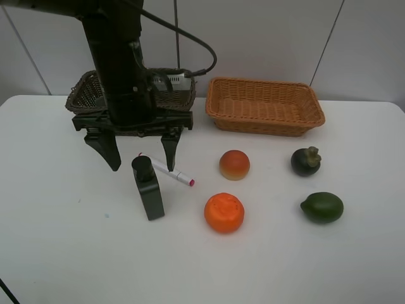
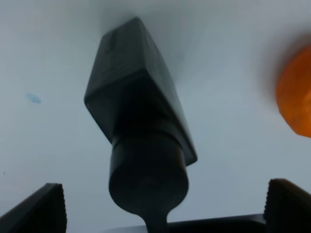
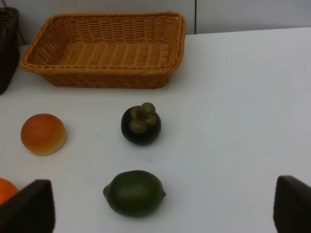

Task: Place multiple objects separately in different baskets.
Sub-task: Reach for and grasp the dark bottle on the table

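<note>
My left gripper (image 1: 141,161) is open and hangs just above the upright black bottle (image 1: 147,190), one finger on each side of its cap. The left wrist view shows the bottle (image 2: 138,111) between the open fingertips (image 2: 39,208). The white marker with pink tip (image 1: 169,171) lies behind the bottle. The peach-coloured fruit (image 1: 234,164), orange (image 1: 224,212), dark mangosteen (image 1: 305,161) and green fruit (image 1: 321,207) lie on the table. The dark brown basket (image 1: 81,96) is partly hidden by the arm; the light basket (image 1: 266,124) stands beside it. My right gripper (image 3: 159,206) is open, high above the table. The pink bottle and eraser are hidden.
A white object (image 1: 175,80) and a cable show at the dark basket's right end. The right wrist view shows the mangosteen (image 3: 141,125), the peach-coloured fruit (image 3: 43,133) and the light basket (image 3: 102,80). The white table (image 1: 63,253) reaches the front edge.
</note>
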Available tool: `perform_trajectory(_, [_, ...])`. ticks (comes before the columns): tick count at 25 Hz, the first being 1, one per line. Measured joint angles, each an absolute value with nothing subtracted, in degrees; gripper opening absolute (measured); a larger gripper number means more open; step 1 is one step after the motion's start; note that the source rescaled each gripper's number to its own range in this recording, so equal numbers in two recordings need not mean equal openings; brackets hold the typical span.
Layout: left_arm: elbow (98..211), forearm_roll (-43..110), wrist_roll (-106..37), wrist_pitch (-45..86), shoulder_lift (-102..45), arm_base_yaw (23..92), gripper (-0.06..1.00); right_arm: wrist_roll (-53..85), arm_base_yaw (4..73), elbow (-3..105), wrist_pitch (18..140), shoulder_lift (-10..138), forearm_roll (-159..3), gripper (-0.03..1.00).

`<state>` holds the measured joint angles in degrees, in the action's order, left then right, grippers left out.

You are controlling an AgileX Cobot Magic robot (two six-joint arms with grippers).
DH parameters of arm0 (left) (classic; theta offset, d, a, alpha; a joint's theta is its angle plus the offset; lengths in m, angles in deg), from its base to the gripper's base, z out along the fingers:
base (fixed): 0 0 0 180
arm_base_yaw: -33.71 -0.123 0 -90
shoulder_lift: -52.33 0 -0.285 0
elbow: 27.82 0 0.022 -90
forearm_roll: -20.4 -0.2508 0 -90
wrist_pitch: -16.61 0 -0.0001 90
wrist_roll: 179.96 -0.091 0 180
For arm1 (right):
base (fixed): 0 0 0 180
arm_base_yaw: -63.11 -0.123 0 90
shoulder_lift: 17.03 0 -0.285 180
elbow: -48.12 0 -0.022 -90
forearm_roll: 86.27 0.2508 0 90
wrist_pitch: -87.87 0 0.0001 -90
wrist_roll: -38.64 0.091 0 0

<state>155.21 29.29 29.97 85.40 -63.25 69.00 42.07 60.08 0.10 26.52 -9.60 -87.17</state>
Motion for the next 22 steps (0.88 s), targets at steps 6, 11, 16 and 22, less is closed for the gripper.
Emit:
perform_trajectory(6, [155.2, 27.8, 31.7, 85.4, -63.2, 69.0, 1.00, 42.1, 60.1, 0.1, 26.5, -9.6, -87.2, 1.00])
perform_trajectory(11, [155.2, 27.6, 32.4, 85.4, -63.7, 69.1, 1.00, 42.1, 60.1, 0.1, 26.5, -9.6, -87.2, 1.00])
perform_trajectory(16, [155.2, 27.4, 31.2, 85.2, -68.4, 69.1, 1.00, 42.1, 60.1, 0.1, 26.5, -9.6, -87.2, 1.00])
perform_trajectory(22, [155.2, 27.2, 30.9, 81.0, -71.7, 69.1, 1.00, 42.1, 60.1, 0.1, 26.5, -9.6, -87.2, 1.00])
